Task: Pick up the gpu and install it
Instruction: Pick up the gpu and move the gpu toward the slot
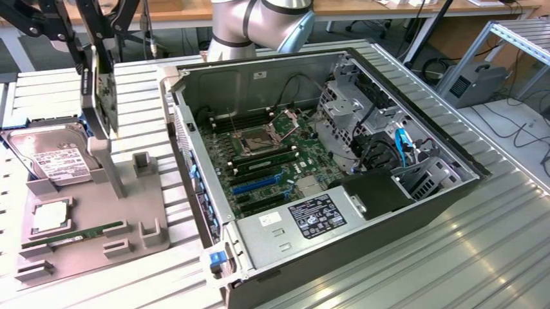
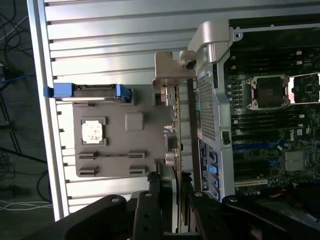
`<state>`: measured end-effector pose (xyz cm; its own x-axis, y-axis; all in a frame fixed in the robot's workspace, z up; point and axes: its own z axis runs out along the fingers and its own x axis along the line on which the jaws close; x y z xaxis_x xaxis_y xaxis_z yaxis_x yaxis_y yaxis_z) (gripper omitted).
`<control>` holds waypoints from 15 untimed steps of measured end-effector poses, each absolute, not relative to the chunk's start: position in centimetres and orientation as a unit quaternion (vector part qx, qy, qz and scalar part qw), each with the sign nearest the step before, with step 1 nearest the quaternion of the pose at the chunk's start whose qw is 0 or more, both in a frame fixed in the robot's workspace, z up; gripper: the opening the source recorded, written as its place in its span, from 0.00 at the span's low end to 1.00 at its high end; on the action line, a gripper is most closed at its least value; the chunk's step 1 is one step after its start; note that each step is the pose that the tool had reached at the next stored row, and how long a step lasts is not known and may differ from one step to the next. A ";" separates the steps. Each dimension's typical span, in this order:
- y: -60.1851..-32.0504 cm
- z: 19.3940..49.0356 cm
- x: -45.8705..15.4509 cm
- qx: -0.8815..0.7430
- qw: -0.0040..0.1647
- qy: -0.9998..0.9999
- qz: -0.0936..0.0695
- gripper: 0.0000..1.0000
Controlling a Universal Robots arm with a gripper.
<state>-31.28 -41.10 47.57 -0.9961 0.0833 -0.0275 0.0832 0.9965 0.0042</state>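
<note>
My gripper [image 1: 94, 45] is shut on the gpu [image 1: 100, 96], a thin dark card that hangs upright with its silver bracket [image 1: 100, 151] at one end. It hangs over the far part of the grey parts tray [image 1: 129, 206], on the exterior view's left of the open computer case [image 1: 404, 212]. In the wrist view the gpu [image 2: 176, 135] appears edge-on between my black fingers [image 2: 150, 212], with its bracket [image 2: 170, 75] at the far end. The gripper [image 2: 175, 205] holds it beside the case wall. The motherboard [image 1: 266, 161] with blue slots [image 1: 256, 185] lies inside the case.
On the tray sit a hard drive [image 1: 51, 158], a CPU [image 1: 50, 215] and a green RAM stick [image 1: 73, 237]. The case's drive cage [image 1: 352, 116] stands on the exterior view's right, and its silver power supply lies along the near side. The slatted metal table [image 1: 413, 270] extends around.
</note>
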 end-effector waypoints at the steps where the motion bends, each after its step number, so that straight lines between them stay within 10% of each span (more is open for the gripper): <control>1: -41.1 47.7 -31.3 0.042 0.014 0.999 0.002 0.27; 15: -41.2 47.8 -31.1 0.042 0.014 0.999 0.000 0.27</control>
<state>-31.13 -41.24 47.78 -0.9962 0.0831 -0.0278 0.0831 0.9965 0.0016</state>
